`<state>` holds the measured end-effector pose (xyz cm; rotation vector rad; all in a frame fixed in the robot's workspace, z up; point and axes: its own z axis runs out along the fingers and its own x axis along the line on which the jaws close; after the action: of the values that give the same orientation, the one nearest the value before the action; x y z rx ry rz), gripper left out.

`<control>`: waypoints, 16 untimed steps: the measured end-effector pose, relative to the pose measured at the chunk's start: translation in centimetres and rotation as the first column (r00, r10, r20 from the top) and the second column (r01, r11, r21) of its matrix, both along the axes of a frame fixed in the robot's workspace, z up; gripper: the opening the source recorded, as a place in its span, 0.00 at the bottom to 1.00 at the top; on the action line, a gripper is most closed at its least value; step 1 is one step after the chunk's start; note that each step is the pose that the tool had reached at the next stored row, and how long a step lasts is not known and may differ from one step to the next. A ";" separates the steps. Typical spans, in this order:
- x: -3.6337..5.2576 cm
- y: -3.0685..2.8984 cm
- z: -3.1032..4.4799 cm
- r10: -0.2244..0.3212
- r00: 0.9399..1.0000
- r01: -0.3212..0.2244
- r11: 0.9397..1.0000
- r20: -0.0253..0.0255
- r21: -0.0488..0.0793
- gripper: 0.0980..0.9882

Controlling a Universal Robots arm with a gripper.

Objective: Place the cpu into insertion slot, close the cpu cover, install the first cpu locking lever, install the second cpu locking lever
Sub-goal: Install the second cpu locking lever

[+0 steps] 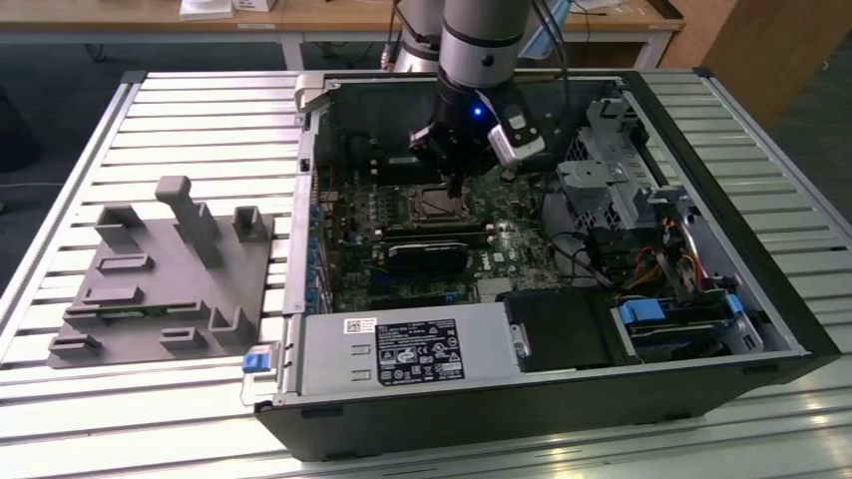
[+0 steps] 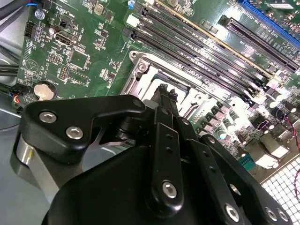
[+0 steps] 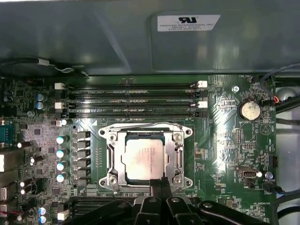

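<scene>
The arm (image 1: pixel 482 40) comes down almost vertically from the top of the exterior view, its silver-grey tube ending in a black wrist section with a small blue light lit on it. A pale camera unit is strapped to the wrist on the exterior view's right side. Below the wrist, the gripper (image 1: pixel 457 185) points straight down, its black linkage bars converging toward the tips. In both wrist views the dark fingers (image 2: pixel 165 96) lie pressed together into one narrow point (image 3: pixel 157 183), with no gap between them and nothing held
</scene>
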<state>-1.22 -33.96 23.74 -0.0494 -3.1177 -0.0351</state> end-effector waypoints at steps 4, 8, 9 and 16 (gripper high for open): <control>0.00 -0.27 0.00 0.000 1.000 0.000 1.000 0.000 0.000 0.01; 0.01 -0.90 0.00 0.000 1.000 0.000 1.000 -0.007 0.002 0.01; 0.01 -1.07 0.00 0.000 1.000 0.000 1.000 -0.011 0.003 0.01; -0.27 -1.98 -0.05 0.000 1.000 0.000 1.000 -0.016 0.006 0.01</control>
<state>-1.49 -35.94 23.69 -0.0494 -3.1018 -0.0445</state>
